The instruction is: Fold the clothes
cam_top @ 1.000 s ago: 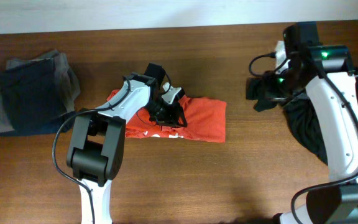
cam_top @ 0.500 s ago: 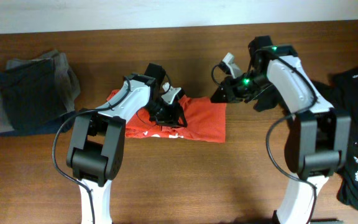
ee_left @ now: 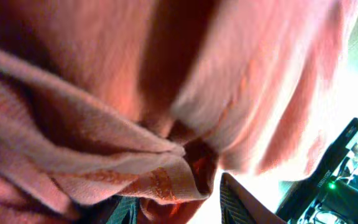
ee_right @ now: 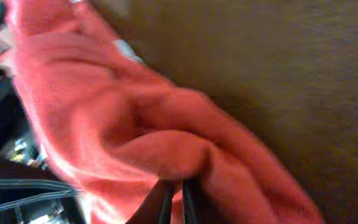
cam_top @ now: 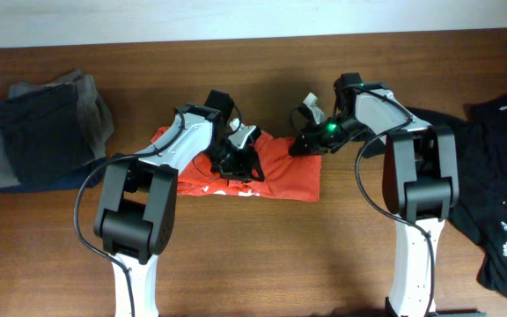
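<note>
Orange-red T-shirt (cam_top: pixel 287 176) lies lengthwise left-to-right — left end effector (cam_top: pixel 236 162) is part open around a fold of it and right end effector (cam_top: pixel 300 146) is shut, touching it.

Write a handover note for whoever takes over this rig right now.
Left claw: part open around a bunched fold of the orange-red T-shirt, which lies mid-table.
Right claw: shut, at the T-shirt's far right corner.
Black shirt: unfolded heap at the right edge.
Dark garments: stacked far left; they look folded.
To do: finish folding the T-shirt, which looks partly folded, then fold the black shirt.
</note>
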Controlling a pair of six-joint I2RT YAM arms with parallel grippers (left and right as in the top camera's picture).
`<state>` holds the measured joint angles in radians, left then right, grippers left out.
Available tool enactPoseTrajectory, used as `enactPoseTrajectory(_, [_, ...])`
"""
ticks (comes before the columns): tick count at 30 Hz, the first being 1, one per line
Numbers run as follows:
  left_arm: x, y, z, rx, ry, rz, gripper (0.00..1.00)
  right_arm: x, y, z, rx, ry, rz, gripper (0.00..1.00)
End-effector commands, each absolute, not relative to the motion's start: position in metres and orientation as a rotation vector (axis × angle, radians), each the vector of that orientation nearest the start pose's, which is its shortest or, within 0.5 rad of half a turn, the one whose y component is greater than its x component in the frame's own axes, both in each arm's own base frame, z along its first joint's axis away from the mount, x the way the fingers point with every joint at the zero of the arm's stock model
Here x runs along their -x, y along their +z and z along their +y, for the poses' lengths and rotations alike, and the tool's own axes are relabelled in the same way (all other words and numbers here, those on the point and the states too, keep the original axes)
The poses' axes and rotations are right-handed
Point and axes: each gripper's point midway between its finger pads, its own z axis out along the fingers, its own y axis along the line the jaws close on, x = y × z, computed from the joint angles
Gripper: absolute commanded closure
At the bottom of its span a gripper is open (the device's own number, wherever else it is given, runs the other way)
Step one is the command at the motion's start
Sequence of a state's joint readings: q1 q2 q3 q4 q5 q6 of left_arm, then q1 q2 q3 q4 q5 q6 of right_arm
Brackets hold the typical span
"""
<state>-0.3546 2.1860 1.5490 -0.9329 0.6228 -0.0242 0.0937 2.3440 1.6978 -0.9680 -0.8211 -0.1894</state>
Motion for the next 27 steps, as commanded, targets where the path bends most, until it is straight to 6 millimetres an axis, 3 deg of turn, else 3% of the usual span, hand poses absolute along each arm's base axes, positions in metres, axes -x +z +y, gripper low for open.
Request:
enactPoseTrajectory(1, [-0.337,0.004,-0.22,-0.481,-0.869,3.142,0.57,-0.417,-0.023,0.138,0.227,0.931,3.042,0.87])
enactPoseTrajectory(6, [-0.334,0.004,-0.221,-0.487,-0.867,3.152,0.57,-0.419,-0.025,0.136,0.205,0.901,3.05,0.86])
enactPoseTrajectory(8, [-0.332,0.004,-0.22,-0.483,-0.867,3.163,0.63,-0.417,-0.023,0.136,0.2,0.905,3.06,0.86])
enactPoseTrajectory(11, [-0.337,0.026,-0.213,-0.458,-0.869,3.129,0.65,-0.418,0.0,0.135,0.209,0.904,3.061,0.86])
enactPoseTrajectory(13, [-0.349,0.066,-0.207,-0.456,-0.867,3.013,0.64,-0.429,0.032,0.134,0.236,0.876,3.004,0.86])
enactPoseTrajectory(15, [-0.36,0.103,-0.192,-0.444,-0.781,2.914,0.62,-0.443,0.08,0.136,0.275,0.849,2.895,0.82])
enactPoseTrajectory(19, [-0.375,0.142,-0.156,-0.378,-0.59,2.805,0.47,-0.451,0.145,0.136,0.323,0.807,2.748,0.81])
enactPoseTrajectory(21, [-0.381,0.152,-0.138,-0.325,-0.535,2.781,0.36,-0.447,0.173,0.136,0.34,0.79,2.692,0.8])
enactPoseTrajectory(23, [-0.388,0.153,-0.115,-0.274,-0.523,2.773,0.33,-0.438,0.195,0.128,0.341,0.715,2.673,0.8])
enactPoseTrajectory(27, [-0.4,0.141,-0.065,-0.155,-0.545,2.784,0.28,-0.413,0.229,0.104,0.312,0.52,2.682,0.79])
